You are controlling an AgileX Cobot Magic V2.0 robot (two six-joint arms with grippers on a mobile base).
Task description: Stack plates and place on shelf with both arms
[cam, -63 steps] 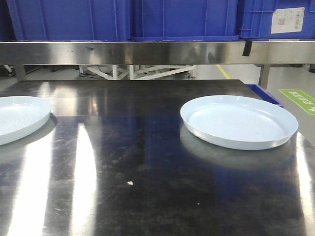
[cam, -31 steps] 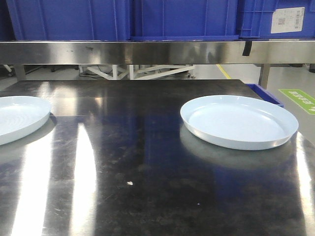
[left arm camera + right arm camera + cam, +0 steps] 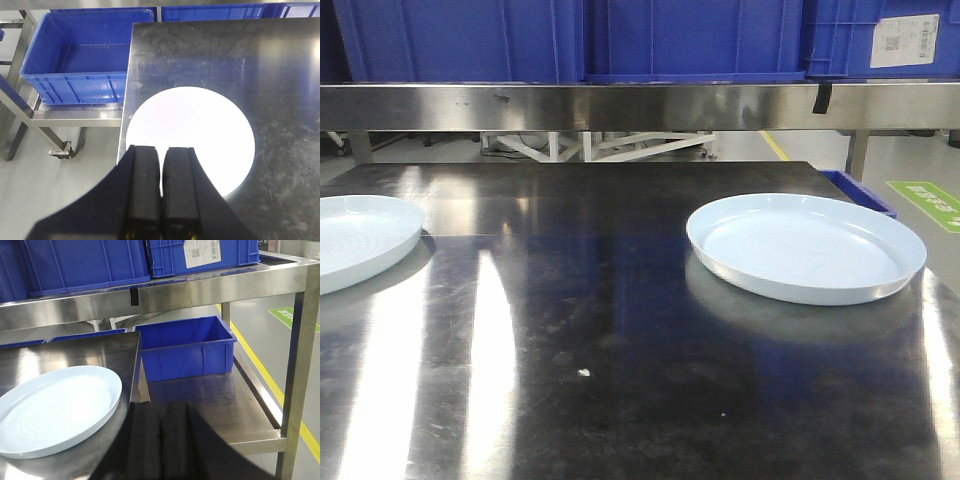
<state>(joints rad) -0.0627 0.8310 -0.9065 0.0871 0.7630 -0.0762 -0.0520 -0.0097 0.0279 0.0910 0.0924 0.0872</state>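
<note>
Left plate: flat at the worktop's left edge.
Right plate: flat near its right edge.
Shelf: rail above the far edge.
Left gripper: pressed together, empty.
Right gripper: pressed together, empty.

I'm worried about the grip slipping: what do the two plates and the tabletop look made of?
The left plate and right plate look like glazed ceramic or melamine, I cannot tell which: pale blue-white, smooth, glossy rims. The tabletop seems stainless steel, dark and mirror-like: streaked glare, reflections and fine scratches.
</note>
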